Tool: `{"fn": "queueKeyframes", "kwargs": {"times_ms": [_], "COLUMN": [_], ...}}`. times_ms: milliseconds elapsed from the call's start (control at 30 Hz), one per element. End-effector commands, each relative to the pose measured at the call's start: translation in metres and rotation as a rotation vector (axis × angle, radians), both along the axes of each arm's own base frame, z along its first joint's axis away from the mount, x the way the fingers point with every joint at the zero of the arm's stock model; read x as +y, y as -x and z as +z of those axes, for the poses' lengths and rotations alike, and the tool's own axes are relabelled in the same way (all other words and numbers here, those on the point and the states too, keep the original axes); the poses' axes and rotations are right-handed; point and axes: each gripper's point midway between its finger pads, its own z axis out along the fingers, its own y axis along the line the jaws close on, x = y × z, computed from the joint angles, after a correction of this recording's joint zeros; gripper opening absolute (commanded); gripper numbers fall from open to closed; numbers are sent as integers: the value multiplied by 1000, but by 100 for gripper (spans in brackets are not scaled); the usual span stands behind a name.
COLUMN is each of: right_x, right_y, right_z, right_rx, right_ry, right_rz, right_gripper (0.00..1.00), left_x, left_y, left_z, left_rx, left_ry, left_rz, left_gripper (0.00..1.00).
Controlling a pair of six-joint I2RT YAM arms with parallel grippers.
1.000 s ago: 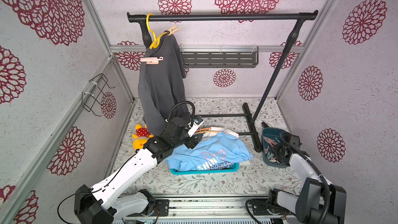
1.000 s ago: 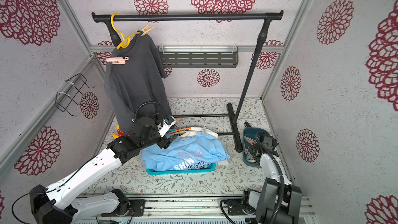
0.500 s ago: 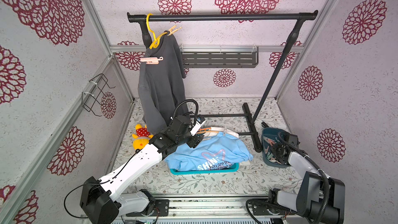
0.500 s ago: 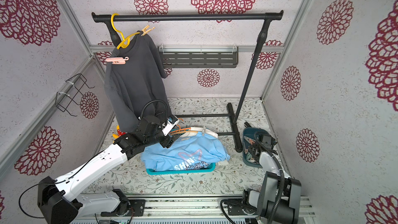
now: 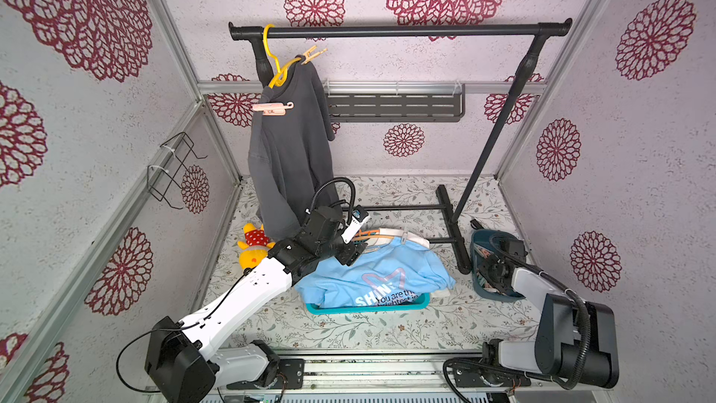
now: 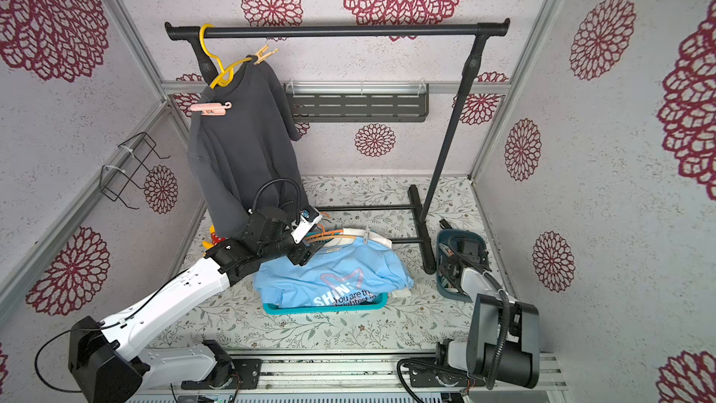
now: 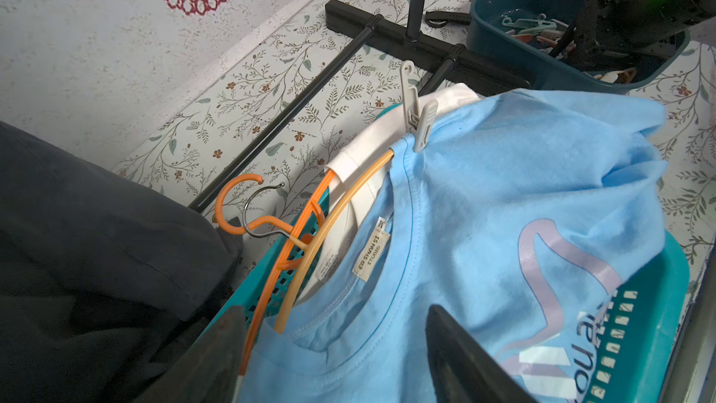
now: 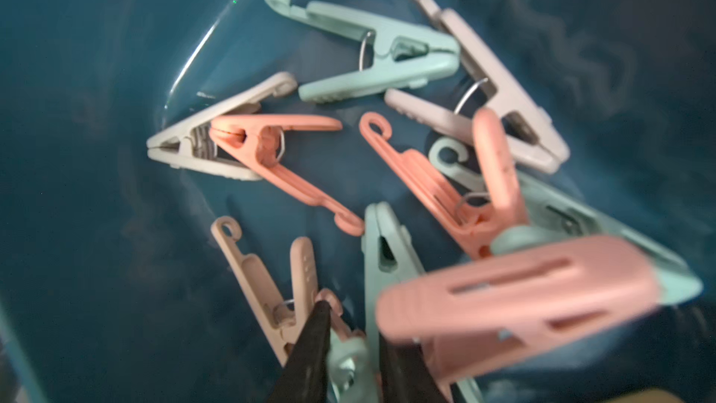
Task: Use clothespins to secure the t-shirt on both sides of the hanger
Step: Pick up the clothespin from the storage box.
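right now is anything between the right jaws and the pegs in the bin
Nothing visible does. The right jaws are down inside the bin, one on each side of a mint peg. A pink peg lies close beside it and might get nudged on the lift.

High twin overviews; wrist cameras close over t-shirt (image 7: 503, 195), clothespins (image 8: 426, 60).
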Motion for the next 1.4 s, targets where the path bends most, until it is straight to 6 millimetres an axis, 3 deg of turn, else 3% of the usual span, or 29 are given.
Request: {"fn": "queueKeyframes", "kwargs": {"times_ms": [0,367,1000,1133,1367], "right_x": [-9,-14,-23,-26,-22], "right_y": [1,-7,-3,-2,-2], "right_z": [10,41,60,76,129], "right_rx": [-9,-119,-176,-213,-386], "right_ry": [62,102,180,216,253], "right_rz": [-9,-20,-15,-15,11], "right_gripper": [22,14,0,0,0], "left_x": [-1,5,13,21,27], "left_y": [-4,-9,-12,-18,-13], "left_z": [6,12,21,34,58], "left_rx": [-6,-49,-113,-165,-284], "left_ry": [37,28,29,23,101], "left_rz": [8,38,70,117,125], "left_gripper": [76,75,74,75,79]}}
